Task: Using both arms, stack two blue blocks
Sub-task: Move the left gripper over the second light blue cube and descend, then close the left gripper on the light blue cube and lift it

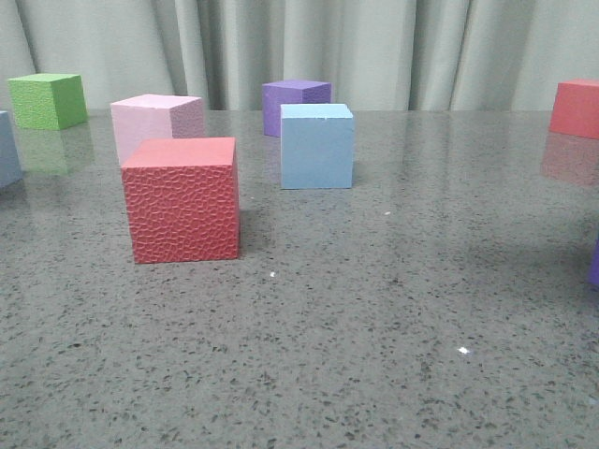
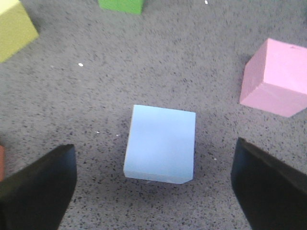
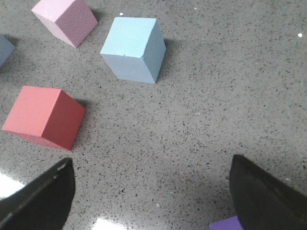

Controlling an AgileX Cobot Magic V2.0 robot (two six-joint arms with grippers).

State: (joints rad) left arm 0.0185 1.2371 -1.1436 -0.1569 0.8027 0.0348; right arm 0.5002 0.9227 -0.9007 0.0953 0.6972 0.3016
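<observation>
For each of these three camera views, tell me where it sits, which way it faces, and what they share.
Front view: low over the grey speckled table, facing the curtain; no arm shows.
Left wrist view: above a light blue foam cube, looking down; left gripper fingers open astride it.
Right wrist view: higher, looking down; right gripper open over bare table.
Shared: the pale pink foam cube appears in all three.

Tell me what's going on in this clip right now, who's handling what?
Nothing is held yet. The left gripper hangs open above a blue block, its fingers apart on either side and not touching it. The right gripper is open too, over bare table, with the smooth light blue block and the red cube lying ahead of it. Both blue blocks sit apart on the table; no stack has begun.
</observation>
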